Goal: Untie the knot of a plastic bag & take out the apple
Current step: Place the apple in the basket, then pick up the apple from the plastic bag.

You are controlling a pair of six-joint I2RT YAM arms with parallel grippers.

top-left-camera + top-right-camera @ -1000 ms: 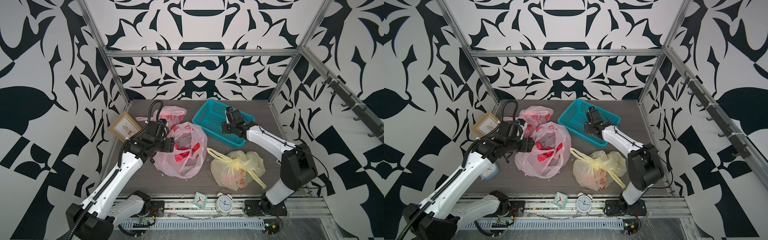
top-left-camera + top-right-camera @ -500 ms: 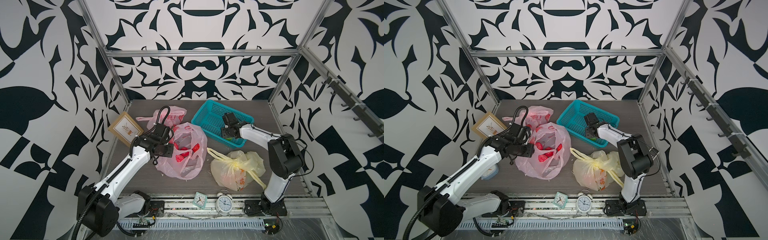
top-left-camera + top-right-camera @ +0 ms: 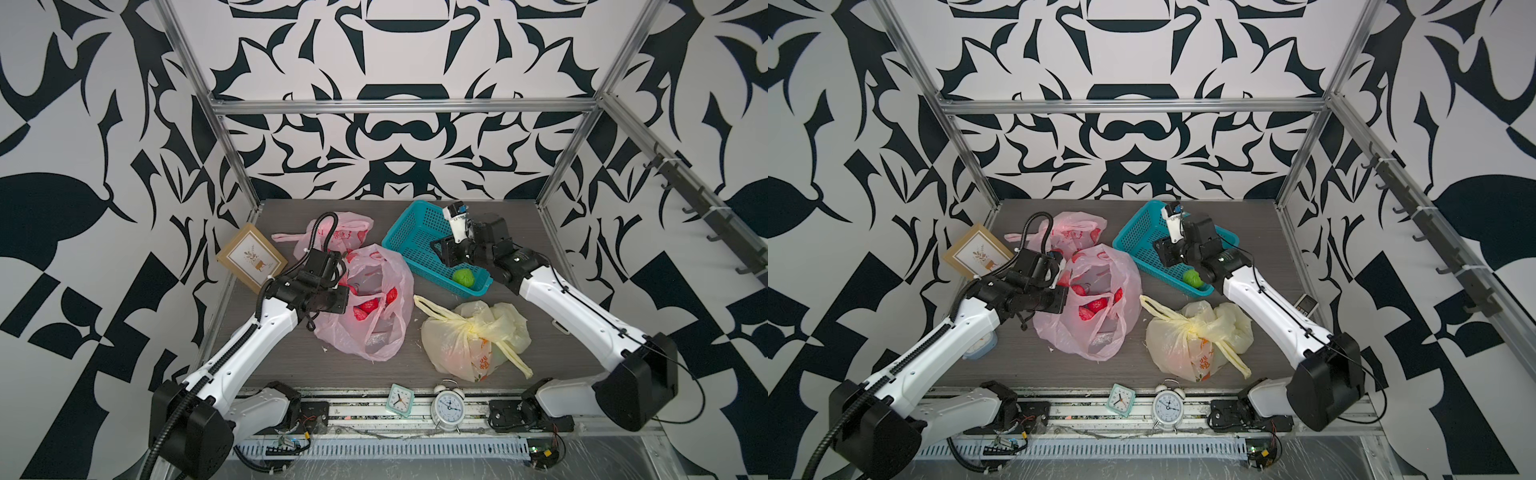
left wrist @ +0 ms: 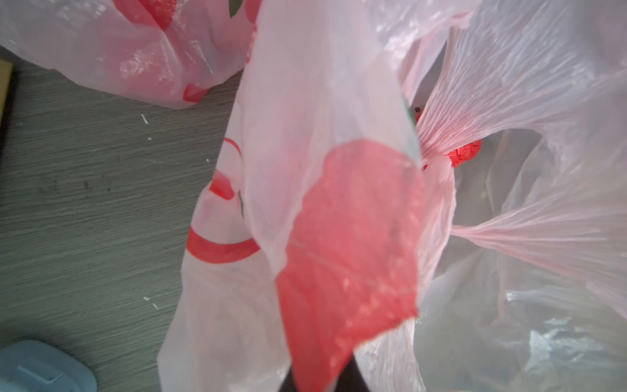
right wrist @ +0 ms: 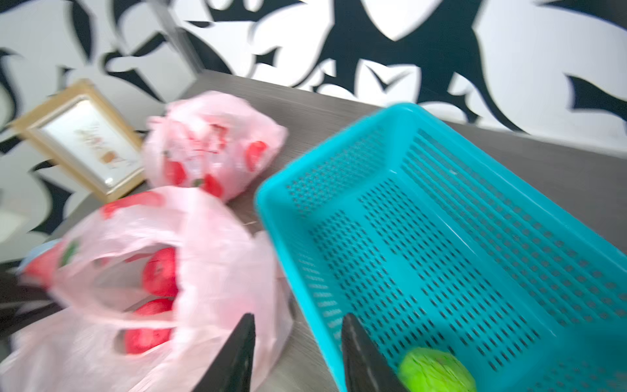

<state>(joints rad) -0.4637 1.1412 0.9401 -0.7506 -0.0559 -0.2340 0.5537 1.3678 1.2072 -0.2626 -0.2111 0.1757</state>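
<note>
A pink plastic bag (image 3: 374,316) (image 3: 1096,320) lies mid-table with its mouth gaping, and red shapes show through the film. My left gripper (image 3: 345,289) (image 3: 1065,286) (image 4: 320,381) is shut on the bag's left rim; pink and red film is pinched between its dark fingers. A green apple (image 3: 463,277) (image 3: 1192,277) (image 5: 436,371) rests in the near corner of the teal basket (image 3: 415,237) (image 3: 1142,237) (image 5: 441,237). My right gripper (image 3: 442,253) (image 3: 1165,251) (image 5: 298,319) hangs open and empty over the basket's rim, with the apple well below the fingers.
A second pink bag (image 3: 345,228) (image 5: 213,149) lies behind the first. A knotted yellow bag (image 3: 473,336) sits front right. A framed picture (image 3: 251,257) leans at the left wall. Two clocks (image 3: 401,400) (image 3: 448,405) stand at the front edge. A pale blue object (image 3: 982,343) lies under the left arm.
My left gripper moved down to the pink bag's rim and shut on it. My right arm stretched back out, its gripper staying over the basket; the green apple now shows there.
</note>
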